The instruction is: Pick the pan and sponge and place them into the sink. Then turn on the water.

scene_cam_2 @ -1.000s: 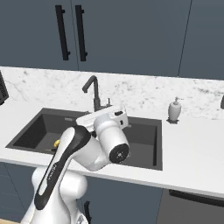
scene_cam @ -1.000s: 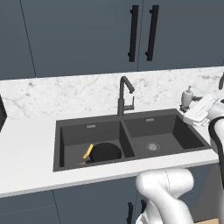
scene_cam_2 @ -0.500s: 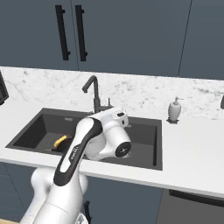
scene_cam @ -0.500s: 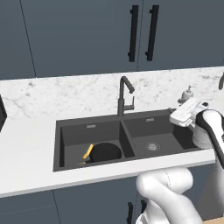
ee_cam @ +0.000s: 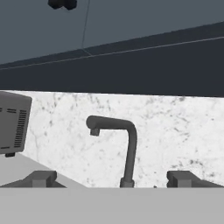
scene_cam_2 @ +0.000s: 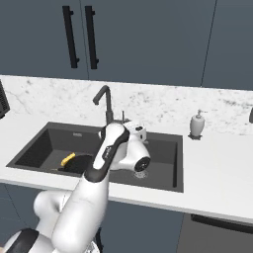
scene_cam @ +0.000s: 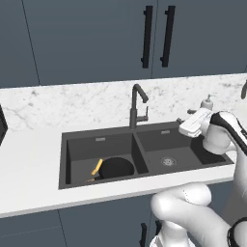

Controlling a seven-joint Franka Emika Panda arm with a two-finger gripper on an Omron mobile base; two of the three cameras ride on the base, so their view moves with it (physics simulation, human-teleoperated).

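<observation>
The black pan [scene_cam: 116, 168] lies in the left basin of the dark sink [scene_cam: 149, 137]; in the right base view the pan [scene_cam_2: 82, 164] sits in that same basin. The yellow sponge is against the pan's left side. My gripper [scene_cam: 185, 122] hovers over the right basin, right of the gooseneck faucet [scene_cam: 138, 107]. In the hand view the gripper [ee_cam: 113, 179] is open, its dark fingertips [ee_cam: 42, 178] wide apart with nothing between them, facing the faucet [ee_cam: 127, 148]. No water falls from the spout.
A white soap dispenser [scene_cam_2: 196, 124] stands on the marble counter [scene_cam_2: 217, 163] right of the sink. A dark appliance [ee_cam: 13, 124] sits at the counter's far left. Dark cabinets hang above the backsplash. My arm [scene_cam_2: 106, 163] reaches across the sink's front edge.
My hand has swung left from beside the soap dispenser to over the right basin, closer to the faucet. The jaws stayed open. The pan has not moved.
</observation>
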